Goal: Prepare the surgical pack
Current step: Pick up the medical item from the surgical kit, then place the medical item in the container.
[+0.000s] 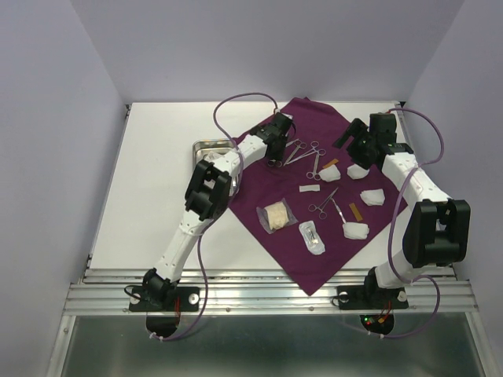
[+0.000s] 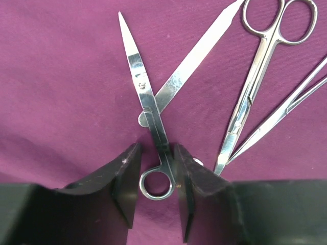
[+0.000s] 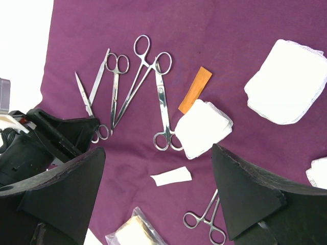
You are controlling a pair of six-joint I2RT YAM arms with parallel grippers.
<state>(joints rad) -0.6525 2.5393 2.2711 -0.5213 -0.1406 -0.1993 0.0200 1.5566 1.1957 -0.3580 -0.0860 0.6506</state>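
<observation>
The left claw [image 2: 157, 153] is seen closed in on the scissors [image 2: 149, 104], with its black fingers [image 2: 125, 178] set against either side of one ring handle. It is down low on the cloth [image 2: 61, 76]. The blades are closed into a point of bright polished steel, and a small screw can be made out at the pivot. More slim steel instruments are laid just beside them on the right, apart from the claw. The right claw [image 3: 156, 150] is spread wide, with nothing held and nothing touched. It is hung above the cloth, and its broad dark wedge-shaped fingers [image 3: 245, 189] are framed at either side. Below it, forceps [image 3: 145, 76] with looped handles are fanned out among the scissors. A soft, square-folded gauze pad [image 3: 204, 127] is lying beside a flat orange strip [image 3: 195, 89]. From above, the plum cloth is seen laid as a diamond on the white table [image 1: 149, 196], matte and faintly creased. Two clear crinkled packets [image 1: 277, 217] are resting toward its near corner. The shiny rectangular tray [image 1: 206, 146] is found on the table at the cloth's left edge, partly hidden by the left arm.
</observation>
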